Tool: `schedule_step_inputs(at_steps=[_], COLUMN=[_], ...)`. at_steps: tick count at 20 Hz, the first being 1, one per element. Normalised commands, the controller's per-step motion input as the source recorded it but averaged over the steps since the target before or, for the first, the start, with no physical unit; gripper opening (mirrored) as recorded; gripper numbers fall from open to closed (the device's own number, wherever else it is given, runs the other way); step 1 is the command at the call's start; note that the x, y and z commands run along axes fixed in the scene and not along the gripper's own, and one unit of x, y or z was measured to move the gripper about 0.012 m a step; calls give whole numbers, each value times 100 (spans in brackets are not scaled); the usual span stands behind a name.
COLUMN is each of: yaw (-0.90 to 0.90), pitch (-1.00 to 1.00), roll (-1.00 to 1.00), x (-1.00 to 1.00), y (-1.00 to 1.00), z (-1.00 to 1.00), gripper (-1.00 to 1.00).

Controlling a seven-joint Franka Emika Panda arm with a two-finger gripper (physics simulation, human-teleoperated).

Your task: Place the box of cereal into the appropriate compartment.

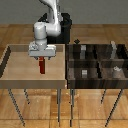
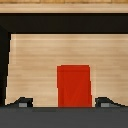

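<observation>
One gripper I see open over the box of cereal, above the tan tray, well apart from the compartment.

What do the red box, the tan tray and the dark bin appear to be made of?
Red box: probably printed cardboard, matte flat red. Tan tray: looks like light wood, faint grain in the wrist view, no gloss. Dark bin: likely dark stained wood, streaked brown walls. Being renders, these are only guesses.
</observation>
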Motion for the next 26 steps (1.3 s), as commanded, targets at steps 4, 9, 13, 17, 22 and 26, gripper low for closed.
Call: schedule_step_inputs(at_steps=[4, 9, 13, 17, 22, 26], yaw=[0, 0, 0, 0, 0, 0], pitch=[0, 0, 0, 0, 0, 0], roll=[0, 0, 0, 0, 0, 0], x=[0, 0, 0, 0, 0, 0], y=[0, 0, 0, 0, 0, 75], z=[0, 20, 75, 100, 100, 25], gripper=[-100, -100, -100, -100, -100, -100])
